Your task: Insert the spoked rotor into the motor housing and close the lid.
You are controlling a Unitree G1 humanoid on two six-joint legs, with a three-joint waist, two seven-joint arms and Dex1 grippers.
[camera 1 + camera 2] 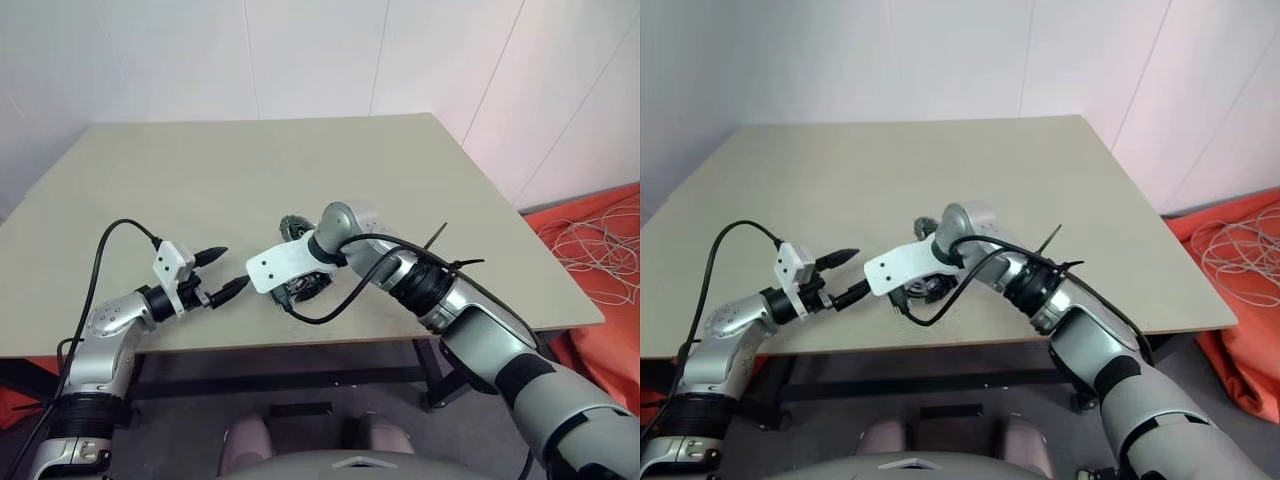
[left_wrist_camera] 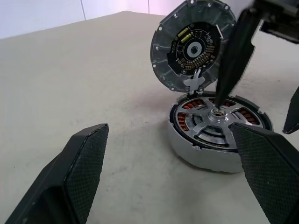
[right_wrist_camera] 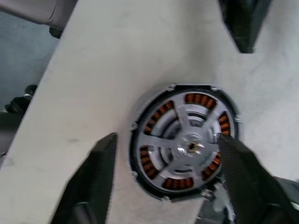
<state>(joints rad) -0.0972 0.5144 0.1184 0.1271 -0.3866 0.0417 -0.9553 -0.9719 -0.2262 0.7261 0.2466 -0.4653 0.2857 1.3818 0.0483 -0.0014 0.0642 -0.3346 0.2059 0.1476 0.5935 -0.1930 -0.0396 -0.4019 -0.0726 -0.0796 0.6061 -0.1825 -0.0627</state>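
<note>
While the rotor (image 2: 216, 122) sits in the housing (image 2: 187, 148) between the wide-spread right gripper (image 3: 168, 154), the upright lid (image 2: 192, 44) at twelve o'clock could be knocked askew; left gripper (image 2: 173, 163) gapes empty.

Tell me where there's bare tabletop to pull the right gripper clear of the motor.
Bare: the far half of the table beyond the motor housing and its raised lid. Crowded: the near edge, where the left gripper flanks the housing and the right gripper hovers over it.
</note>
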